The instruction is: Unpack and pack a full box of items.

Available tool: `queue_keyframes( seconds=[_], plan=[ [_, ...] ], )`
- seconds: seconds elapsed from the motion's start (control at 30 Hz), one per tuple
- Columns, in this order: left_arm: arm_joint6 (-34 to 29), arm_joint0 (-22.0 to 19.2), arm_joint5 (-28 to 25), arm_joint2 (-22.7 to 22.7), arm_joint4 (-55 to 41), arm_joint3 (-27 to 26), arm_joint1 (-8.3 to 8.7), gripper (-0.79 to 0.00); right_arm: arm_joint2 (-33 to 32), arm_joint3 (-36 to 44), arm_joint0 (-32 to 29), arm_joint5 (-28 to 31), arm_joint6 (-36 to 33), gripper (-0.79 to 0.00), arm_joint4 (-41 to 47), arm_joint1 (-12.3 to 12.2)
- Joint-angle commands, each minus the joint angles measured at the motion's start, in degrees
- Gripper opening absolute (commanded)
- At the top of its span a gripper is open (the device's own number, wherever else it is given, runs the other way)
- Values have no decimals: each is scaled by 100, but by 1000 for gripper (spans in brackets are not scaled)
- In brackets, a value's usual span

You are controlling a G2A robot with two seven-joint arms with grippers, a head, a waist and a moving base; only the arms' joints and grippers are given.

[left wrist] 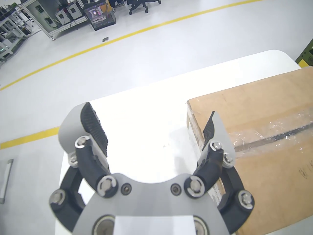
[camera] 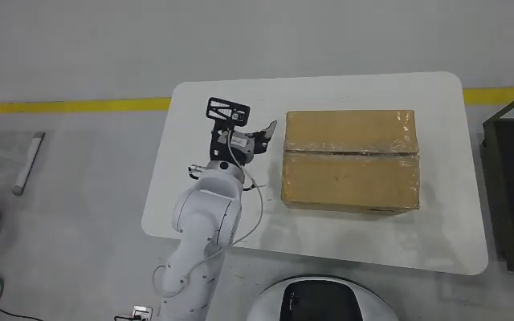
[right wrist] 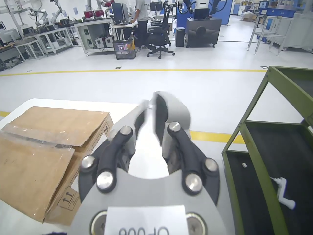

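Left gripper point(left wrist: 149, 113), wide open and empty, hangs just beside the taped box point(left wrist: 269, 103).

I see my left gripper point(left wrist: 149, 110) as silver plates, ribbed black pads point(left wrist: 94, 125), black links point(left wrist: 89, 162) and slotted screws point(left wrist: 106, 186). My right gripper point(right wrist: 151, 101) carries a white label point(right wrist: 146, 217). A thin cable point(camera: 261, 205) trails my glossy white left arm point(camera: 210, 217).

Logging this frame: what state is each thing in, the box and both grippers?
cardboard box: closed, flaps down, clear tape along the middle seam, lying flat on the table.
left gripper: open, empty, beside the box's end.
right gripper: slightly open, empty.
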State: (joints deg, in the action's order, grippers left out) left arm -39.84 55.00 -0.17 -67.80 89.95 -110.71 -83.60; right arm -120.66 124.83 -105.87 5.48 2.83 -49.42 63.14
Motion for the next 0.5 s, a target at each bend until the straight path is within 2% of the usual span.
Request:
queue_keyframes(
  seconds=[0.0,0.1,0.23,0.33,0.47],
  plan=[
    [0,0,0,0,0,0,0,-1,0,0,0,0,0,-466,0,0],
    [-2,-1,-2,1,2,-1,0,-1,1,-1,0,0,2,-274,-1,0],
    [-2,-1,-2,1,2,-1,0,0,0,-1,0,0,2,-106,-1,0],
    [-1,-1,-2,1,2,-1,0,-1,0,-1,0,0,2,-31,-1,0],
    [-1,-1,-2,1,2,-1,0,0,0,-1,0,0,2,-1,-1,0]
  ],
)
